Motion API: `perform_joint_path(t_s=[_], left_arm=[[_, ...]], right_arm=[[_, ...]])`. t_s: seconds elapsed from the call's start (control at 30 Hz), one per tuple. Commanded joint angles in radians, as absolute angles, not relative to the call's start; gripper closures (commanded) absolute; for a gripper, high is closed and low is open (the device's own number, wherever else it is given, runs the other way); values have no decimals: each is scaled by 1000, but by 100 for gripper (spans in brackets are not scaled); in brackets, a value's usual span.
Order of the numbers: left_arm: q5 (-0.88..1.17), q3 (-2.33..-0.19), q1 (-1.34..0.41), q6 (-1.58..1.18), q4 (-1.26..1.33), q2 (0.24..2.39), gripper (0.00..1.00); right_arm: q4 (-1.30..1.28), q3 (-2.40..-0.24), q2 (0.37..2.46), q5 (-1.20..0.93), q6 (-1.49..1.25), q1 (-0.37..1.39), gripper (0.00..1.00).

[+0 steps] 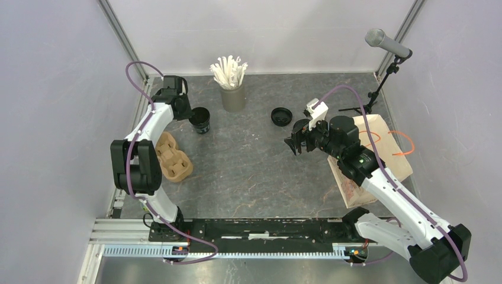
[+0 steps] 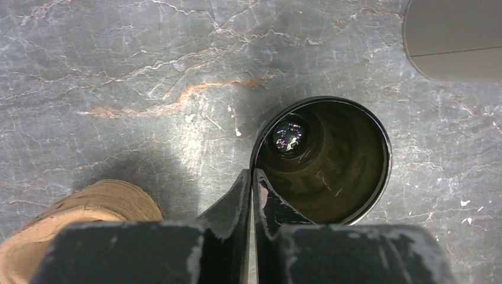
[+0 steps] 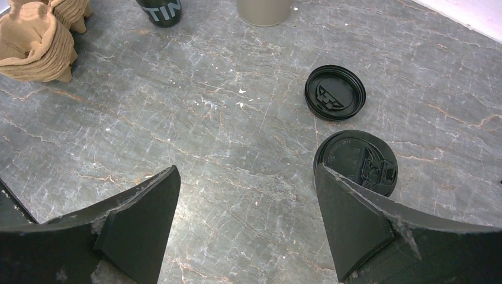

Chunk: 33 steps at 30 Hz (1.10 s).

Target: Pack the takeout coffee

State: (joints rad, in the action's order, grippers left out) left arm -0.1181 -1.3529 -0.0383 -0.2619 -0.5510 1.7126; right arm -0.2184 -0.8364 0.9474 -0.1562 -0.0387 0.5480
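The left tool (image 2: pixel 252 175) is closed to a narrow gap on the open cup (image 2: pixel 331 160). In the left wrist view one finger (image 2: pixel 234 204) lies outside the cup wall and the other inside it, with the rim passing between them. The open cup stands upright and lidless on the bench (image 1: pixel 254 171), in the far-left area. It sits between the pulp carriers (image 1: pixel 171 157) and the grey cup of straws (image 1: pixel 232 94), apart from both. The right tool (image 3: pixel 247 171) hangs above the middle-right of the bench with its jaws wide and nothing between them. Two black lids lie flat on the bench below it. The near lid (image 3: pixel 356 163) is just beside the tip of the finger on the right of the right wrist view. The far lid (image 3: pixel 335 93) lies close beyond the near lid, not touching it.
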Motion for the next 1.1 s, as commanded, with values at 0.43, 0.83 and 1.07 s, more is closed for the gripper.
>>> perform_joint_path(t_s=[0.43,0.83,1.07], left_arm=[[-92,-1413,-31,-195,-574,1716,79],[-75,-1435,-30,-184,-580,1753,77],[-73,-1442,-31,-177,-581,1767,75]], right_arm=[[-174,-833,930,-145,-26,555,8],[-180,-837,927,-133,-26,557,8],[-182,-840,926,-127,-27,558,7]])
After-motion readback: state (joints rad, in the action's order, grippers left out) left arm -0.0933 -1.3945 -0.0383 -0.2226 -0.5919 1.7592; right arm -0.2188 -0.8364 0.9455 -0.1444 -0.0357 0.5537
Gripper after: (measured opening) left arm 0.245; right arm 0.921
